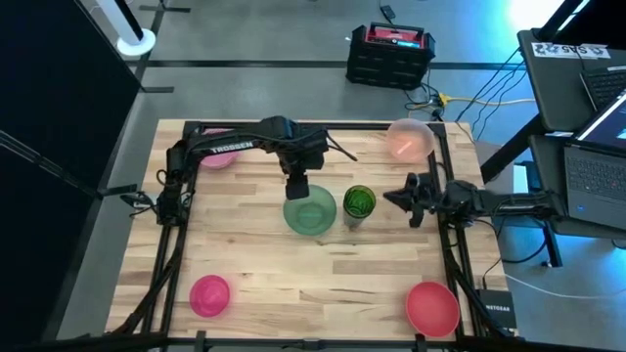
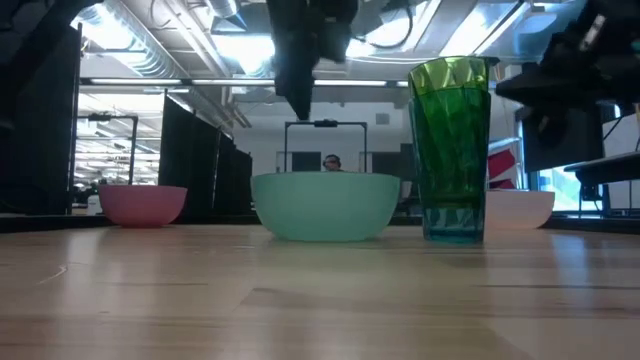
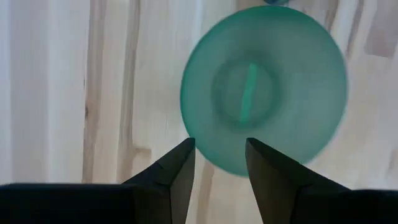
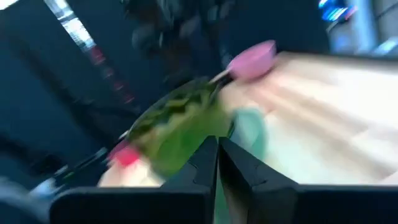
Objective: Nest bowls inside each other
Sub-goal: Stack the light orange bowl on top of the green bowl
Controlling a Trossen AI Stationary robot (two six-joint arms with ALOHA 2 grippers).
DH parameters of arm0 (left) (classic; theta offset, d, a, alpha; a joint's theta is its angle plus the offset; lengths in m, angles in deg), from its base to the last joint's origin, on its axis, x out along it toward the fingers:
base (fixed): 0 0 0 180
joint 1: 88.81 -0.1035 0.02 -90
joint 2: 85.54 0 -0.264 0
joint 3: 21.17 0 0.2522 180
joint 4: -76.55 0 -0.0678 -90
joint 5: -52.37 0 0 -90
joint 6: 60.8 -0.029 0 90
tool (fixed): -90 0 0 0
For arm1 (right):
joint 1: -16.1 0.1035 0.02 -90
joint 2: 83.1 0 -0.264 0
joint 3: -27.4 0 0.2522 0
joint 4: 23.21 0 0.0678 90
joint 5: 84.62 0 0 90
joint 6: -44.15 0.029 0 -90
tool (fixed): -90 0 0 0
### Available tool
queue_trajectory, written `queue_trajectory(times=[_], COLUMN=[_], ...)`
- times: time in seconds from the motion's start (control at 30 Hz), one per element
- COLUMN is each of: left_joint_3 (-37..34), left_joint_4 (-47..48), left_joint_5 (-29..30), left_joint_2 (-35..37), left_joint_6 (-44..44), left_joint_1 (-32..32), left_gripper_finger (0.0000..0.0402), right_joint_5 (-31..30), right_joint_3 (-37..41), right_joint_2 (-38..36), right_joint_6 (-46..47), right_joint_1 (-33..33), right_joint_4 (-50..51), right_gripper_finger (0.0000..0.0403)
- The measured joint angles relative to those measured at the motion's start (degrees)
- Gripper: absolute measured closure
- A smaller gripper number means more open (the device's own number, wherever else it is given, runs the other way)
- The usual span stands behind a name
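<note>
A mint-green bowl [image 1: 311, 211] stands on its base at the table's middle. My left gripper [image 3: 221, 152] hovers open above its rim, pointing steeply down and clear of it, as the low view shows [image 2: 297, 95]. Other bowls stand apart: a pale pink one [image 1: 409, 140] at the far right, a pink one [image 1: 209, 295] at the near left, a red one [image 1: 432, 306] at the near right, and another pink one [image 1: 217, 157] at the far left, partly under my left arm. My right gripper [image 1: 403, 198] is shut and raised at the right, holding nothing.
A tall green faceted tumbler [image 1: 359, 202] stands upright just right of the mint-green bowl, between it and my right gripper. A black frame [image 1: 450, 244] runs along the table's edges. Bare wood lies between the mint-green bowl and the near bowls.
</note>
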Motion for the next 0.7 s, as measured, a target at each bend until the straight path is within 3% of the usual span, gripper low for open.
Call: queue_trajectory(times=[0.23,0.33,0.57,0.7], left_joint_3=[-6.6,-9.0,-11.8,-13.7], left_joint_4=[-7.5,-9.1,-11.0,-11.5], left_joint_5=[-1.1,-3.3,-7.4,-8.0], left_joint_2=[-0.1,0.5,1.7,4.4], left_joint_6=[-2.1,-3.4,-7.1,-9.8], left_joint_1=[-2.5,-4.6,-7.9,-9.2], left_gripper_finger=[0.0273,0.0272,0.0273,0.0273], right_joint_5=[-11.4,-12.6,3.6,9.2], right_joint_3=[-11.8,-20.2,-33.5,-39.9], right_joint_2=[5.5,13.7,39.7,54.0], right_joint_6=[-7.1,-7.4,-7.9,-13.9], right_joint_1=[-3.6,-10.1,-29.7,-36.4], right_joint_4=[9.9,19.8,30.2,35.8], right_gripper_finger=[0.0402,0.0402,0.0402,0.0381])
